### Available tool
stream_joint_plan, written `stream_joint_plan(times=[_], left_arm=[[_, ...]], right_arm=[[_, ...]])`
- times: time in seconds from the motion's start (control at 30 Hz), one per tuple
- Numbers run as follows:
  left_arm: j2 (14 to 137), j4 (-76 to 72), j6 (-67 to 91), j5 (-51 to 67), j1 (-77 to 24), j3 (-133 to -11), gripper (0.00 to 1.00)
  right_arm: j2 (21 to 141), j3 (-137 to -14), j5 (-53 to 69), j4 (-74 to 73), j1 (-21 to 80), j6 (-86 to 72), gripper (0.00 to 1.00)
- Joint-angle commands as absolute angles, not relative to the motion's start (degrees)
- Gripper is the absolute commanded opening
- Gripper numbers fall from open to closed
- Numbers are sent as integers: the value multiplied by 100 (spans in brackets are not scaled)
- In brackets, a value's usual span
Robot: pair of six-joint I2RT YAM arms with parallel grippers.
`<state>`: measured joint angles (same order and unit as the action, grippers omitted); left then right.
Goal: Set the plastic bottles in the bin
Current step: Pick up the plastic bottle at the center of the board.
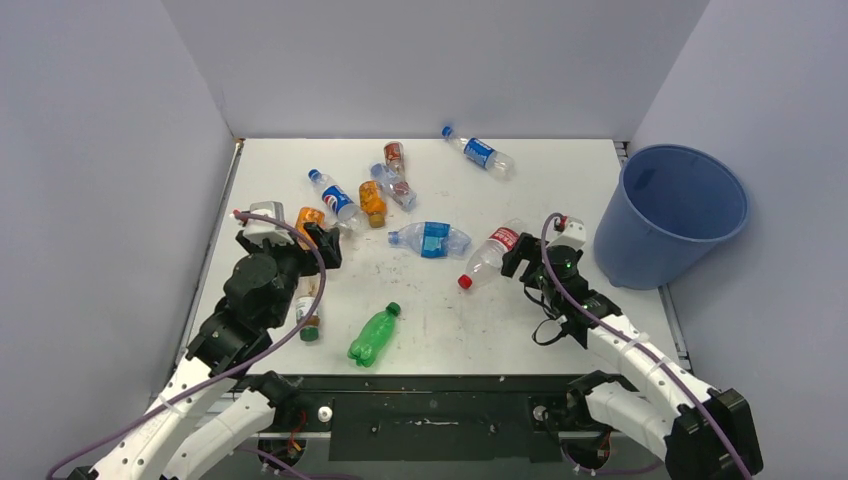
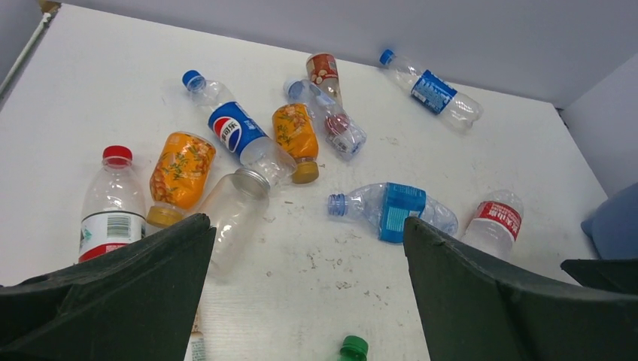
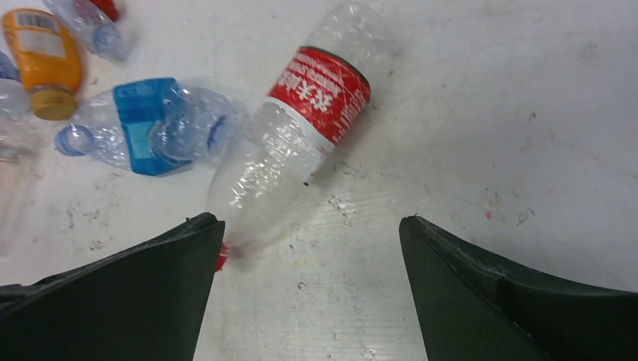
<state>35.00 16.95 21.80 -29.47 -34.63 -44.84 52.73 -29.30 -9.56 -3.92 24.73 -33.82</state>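
Bright, even light from above. The table (image 1: 440, 320) nearly washes out white, the red-labelled bottle (image 3: 316, 98) casts a faint soft shadow, and my fingers (image 3: 113, 301) loom dark.

The left arm (image 1: 215, 345) reaches toward the far side, its left gripper (image 1: 322, 246) spread wide and empty. The right arm (image 1: 625, 345) stretches inward from the right, with the right gripper (image 1: 522, 262) equally wide, gripping nothing.

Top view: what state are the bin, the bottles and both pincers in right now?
bin: upright, nothing visible inside.
plastic bottles: scattered on the table, none in the bin.
red-label bottle: lying on its side, ungripped.
left pincer: open, empty.
right pincer: open, empty.
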Motion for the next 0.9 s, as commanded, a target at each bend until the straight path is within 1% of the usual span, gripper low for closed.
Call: stream_joint_plan(times=[0.0,0.23,0.37,0.5,0.63,0.87], left_arm=[[3768,1435,1951,-2472,-3505,-4576,96],[4081,1507,1969,-2027,-3532,-4676,96],[4056,1479,1960,-2004,-3559,-4646,96],[4018,1458,1953,-2012,-3576,-4632,96],[3975,1451,1959,-2033,-3594,-4619,96],[3933,1412,1960,-1989,-3621,-4597,96]], right_arm=[[5664,-2700,-781,-50,2403,-3784,90],[6275,-2563,-816,813,2170,-4511,90],[6577,-2680,-985,1123,2097,-4913,90],[7176,-2917,-903,1293,1823,-5235,90],[7836,-3154,-774,1479,1639,-5401,90],[8463,-3410,-720,1762,1627,-5519,90]])
